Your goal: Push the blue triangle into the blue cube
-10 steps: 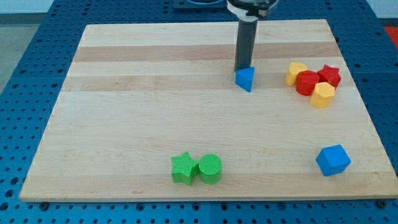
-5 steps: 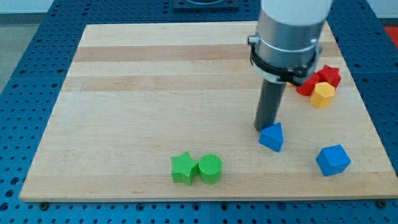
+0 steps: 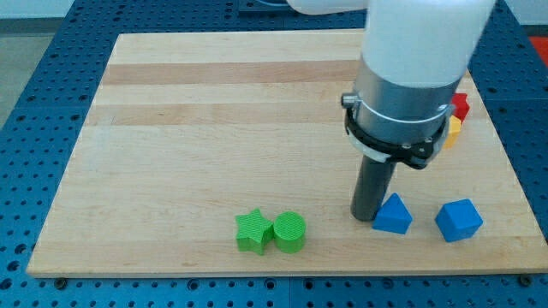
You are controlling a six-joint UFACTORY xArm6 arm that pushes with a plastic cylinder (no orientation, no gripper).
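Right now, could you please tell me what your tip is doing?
My tip: no pincer, holds nothing; it rests against the blue triangle on its view-left side, with the blue cube further right.

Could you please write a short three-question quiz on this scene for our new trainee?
1. True or false: the blue triangle touches the blue cube.
2. On which side of the blue triangle is my tip? A) the view's left B) the view's right C) the view's bottom
3. Fill in: the green star sits beside the green ____.

Key:
1. False; a gap of bare board separates them.
2. A; the tip is right against the triangle's left side.
3. Cylinder; the two touch near the view's bottom.
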